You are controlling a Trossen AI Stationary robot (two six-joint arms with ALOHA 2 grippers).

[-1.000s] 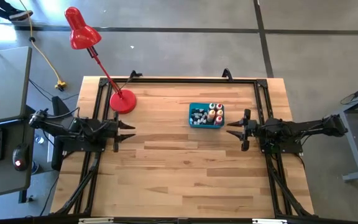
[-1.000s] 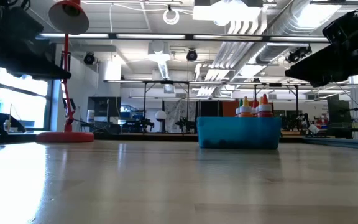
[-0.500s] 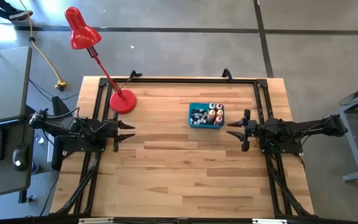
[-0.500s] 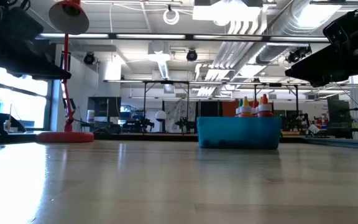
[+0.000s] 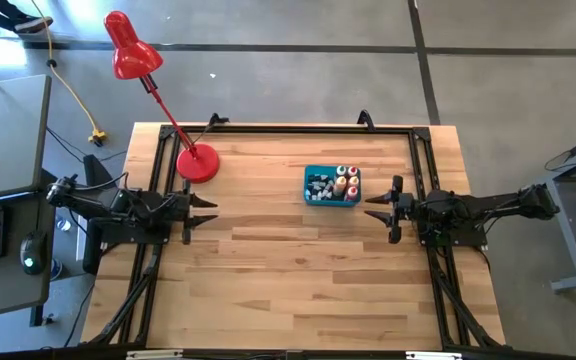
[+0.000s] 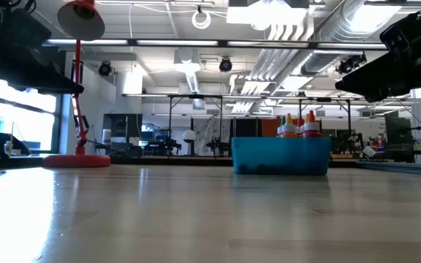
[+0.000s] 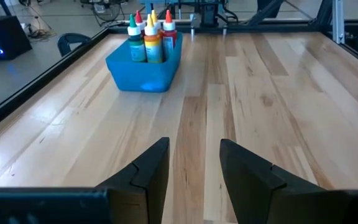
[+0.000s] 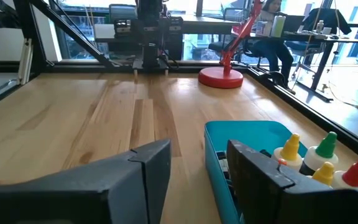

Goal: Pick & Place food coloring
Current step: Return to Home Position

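Note:
A blue bin (image 5: 331, 187) stands on the wooden table, right of the middle and toward the far edge. Food coloring bottles (image 5: 345, 181) stand upright in it, with yellow-orange, red and green tips (image 8: 321, 155); small grey-white ones (image 5: 318, 187) lie in its left half. My right gripper (image 5: 376, 209) hovers open just right of the bin, fingers pointing toward the table's left. My left gripper (image 5: 208, 211) hovers open at the table's left side, pointing right, with nothing between its fingers (image 7: 194, 168).
A red desk lamp stands with its round base (image 5: 197, 163) on the table's far left part, its arm leaning out past the far edge. A black frame rail (image 5: 288, 128) runs along the table's edges. Bare wood lies between the two grippers and toward the near edge.

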